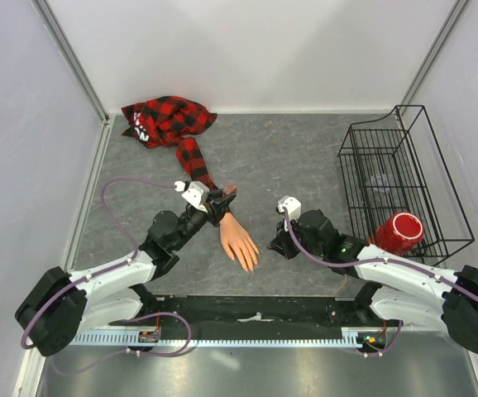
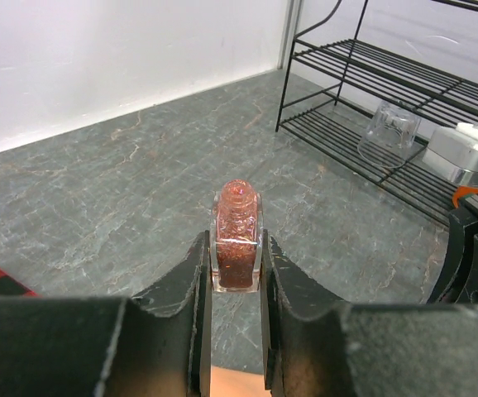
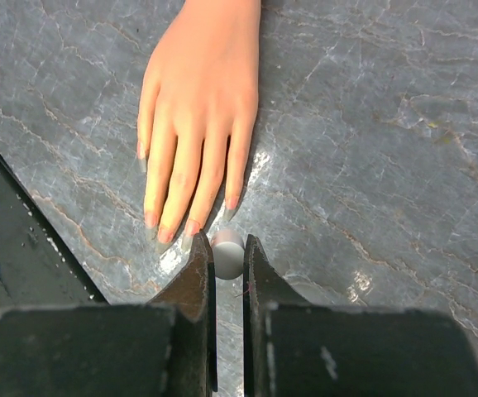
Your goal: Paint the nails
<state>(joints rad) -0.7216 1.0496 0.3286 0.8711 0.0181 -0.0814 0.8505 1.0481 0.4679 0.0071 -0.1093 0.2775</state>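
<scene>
The left end effector (image 1: pixel 222 197), its arm stretched low over the grey marbled bench (image 1: pixel 305 157) between white walls, hovers at the wrist of the mannequin hand (image 1: pixel 241 241), which lies flat, its long axis slanting from the plaid sleeve (image 1: pixel 169 122) toward the near right. In the left wrist view its fingers pinch an upright glittery nail polish bottle (image 2: pixel 236 236). In the right wrist view the right end effector (image 3: pixel 227 244) nips a white cap (image 3: pixel 227 256) just beside the nails (image 3: pixel 191 228), which point toward it.

Smooth plastic nails (image 3: pixel 191 227) — glossy glass bottle (image 2: pixel 236 248) w/ glitter.
</scene>
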